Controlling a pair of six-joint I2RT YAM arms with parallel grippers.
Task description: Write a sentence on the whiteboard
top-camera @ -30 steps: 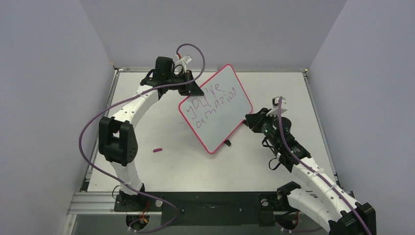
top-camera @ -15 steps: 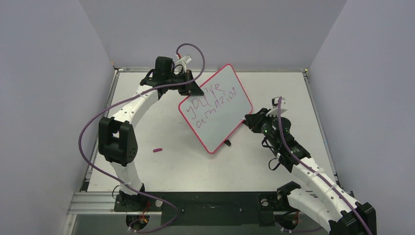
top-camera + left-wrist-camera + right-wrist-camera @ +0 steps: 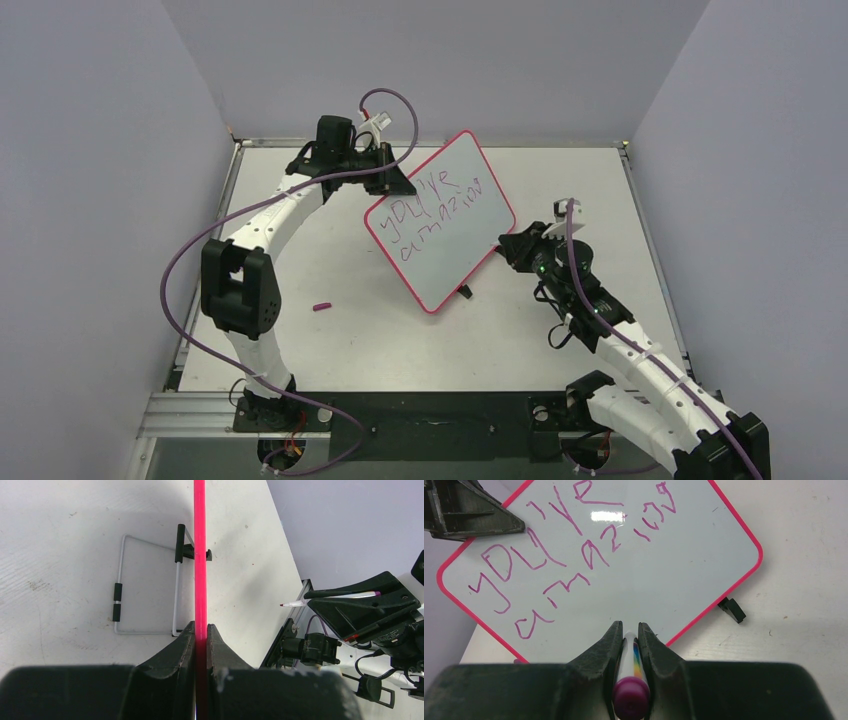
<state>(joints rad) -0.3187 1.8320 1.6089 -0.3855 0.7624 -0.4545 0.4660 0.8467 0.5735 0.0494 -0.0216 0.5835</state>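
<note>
The whiteboard [image 3: 455,250], white with a red-pink rim, stands tilted above the table. My left gripper [image 3: 397,180] is shut on its upper left rim; the left wrist view shows that rim [image 3: 200,555] edge-on between the jaws of the left gripper [image 3: 200,626]. The sentence [image 3: 435,212] runs in two reddish-purple lines, seen up close in the right wrist view [image 3: 569,555]. My right gripper [image 3: 507,247] [image 3: 626,627] is shut on a white marker pen [image 3: 630,680] with a purple end. The pen's tip [image 3: 283,604] points at the board's blank lower part, a gap away from it.
A small purple cap [image 3: 321,307] lies on the table left of the board. A wire stand [image 3: 150,595] lies on the table behind the board, and its black foot [image 3: 731,609] shows under the board's lower edge. Grey walls close in left, right and back.
The right wrist has shifted very slightly to the left. The board and the left arm have not moved.
</note>
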